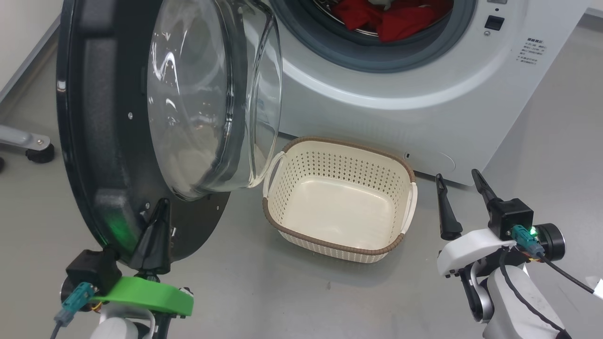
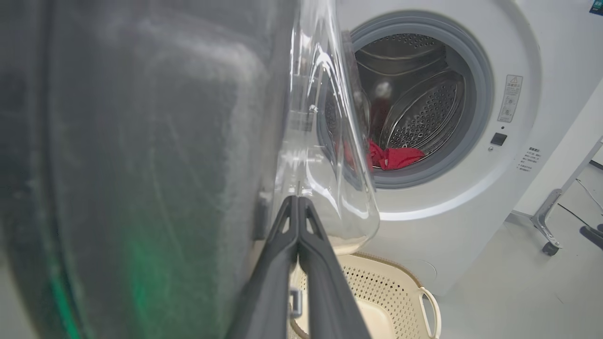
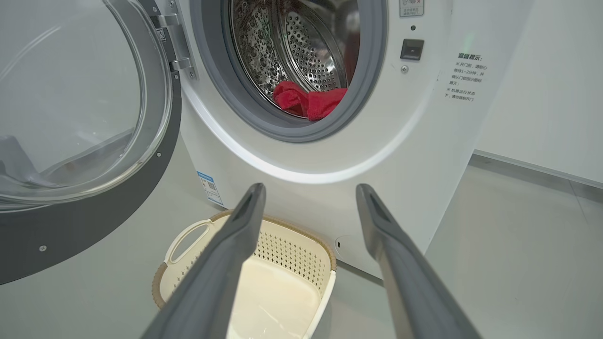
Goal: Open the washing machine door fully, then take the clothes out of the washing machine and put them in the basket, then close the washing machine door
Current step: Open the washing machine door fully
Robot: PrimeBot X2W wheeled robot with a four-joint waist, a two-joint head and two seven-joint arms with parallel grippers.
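A pale grey floor (image 1: 282, 292) runs under everything, with a white wall behind. Nearest the camera, the left gripper (image 1: 163, 203) has its two dark fingers pressed together with nothing between them. Their tips lie against the inner black face of the washing machine door (image 1: 94, 117), low down and just below the bulging glass bowl; whether they press on it or only rest there I cannot tell. On the other side the right gripper (image 1: 457, 175) hangs above the floor with its fingers spread wide and empty, pointing toward the machine's lower front. The door stands swung well out to the left on its hinge, its bowl overhanging the left end of the basket (image 1: 330, 247). The basket sits on the floor just in front of the washing machine (image 1: 377, 122), and nothing lies in it. Farther back, past the grey gasket (image 3: 282, 134), the clothes (image 1: 395, 21) lie in a red heap at the bottom of the drum (image 3: 306, 52), near its front lip. The job looks to be in its first step, pushing the door fully open. Next, the door probably needs a little more swing to the left, then the open right gripper should reach into the drum mouth and close on the red cloth.
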